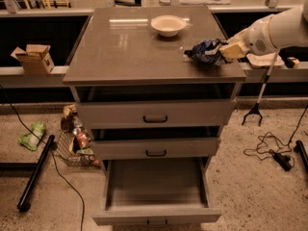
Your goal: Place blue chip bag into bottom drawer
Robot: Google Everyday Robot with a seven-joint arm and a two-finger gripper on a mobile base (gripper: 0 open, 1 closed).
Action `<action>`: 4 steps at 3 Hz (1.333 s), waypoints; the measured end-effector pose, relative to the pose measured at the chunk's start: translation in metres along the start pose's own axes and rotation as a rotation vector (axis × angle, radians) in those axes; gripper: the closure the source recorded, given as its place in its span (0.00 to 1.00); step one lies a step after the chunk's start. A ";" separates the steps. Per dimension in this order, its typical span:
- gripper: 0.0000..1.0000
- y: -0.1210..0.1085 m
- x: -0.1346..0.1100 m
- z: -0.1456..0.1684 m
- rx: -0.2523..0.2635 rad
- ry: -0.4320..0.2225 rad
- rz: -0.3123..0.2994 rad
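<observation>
The blue chip bag [206, 51] is a crumpled dark blue foil bag with white patches at the right edge of the cabinet top [130, 47]. My gripper [227, 52] comes in from the right on a white arm and is shut on the bag's right end, holding it just above the top. The bottom drawer [156, 196] is pulled wide open below, an empty grey tray with a small dark handle on its front. The two upper drawers [155, 114] are slightly ajar.
A white bowl [168, 25] stands at the back of the cabinet top. A cardboard box [34, 57] sits on the left ledge. A green packet [32, 134], a wire basket of snacks [74, 141], cables and a black pole [36, 172] lie on the floor.
</observation>
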State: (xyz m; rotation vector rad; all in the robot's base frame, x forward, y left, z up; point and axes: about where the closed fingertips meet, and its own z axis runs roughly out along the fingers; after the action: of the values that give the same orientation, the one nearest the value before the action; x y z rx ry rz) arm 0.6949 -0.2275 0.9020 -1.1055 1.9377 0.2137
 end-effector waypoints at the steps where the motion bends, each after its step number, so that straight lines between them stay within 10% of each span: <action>1: 1.00 0.042 -0.016 -0.013 -0.119 -0.074 -0.064; 3: 1.00 0.156 -0.054 -0.049 -0.398 -0.275 -0.208; 4: 1.00 0.156 -0.054 -0.049 -0.398 -0.275 -0.208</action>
State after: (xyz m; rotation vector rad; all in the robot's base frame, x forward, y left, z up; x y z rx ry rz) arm 0.5584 -0.1277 0.9328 -1.4429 1.5593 0.6232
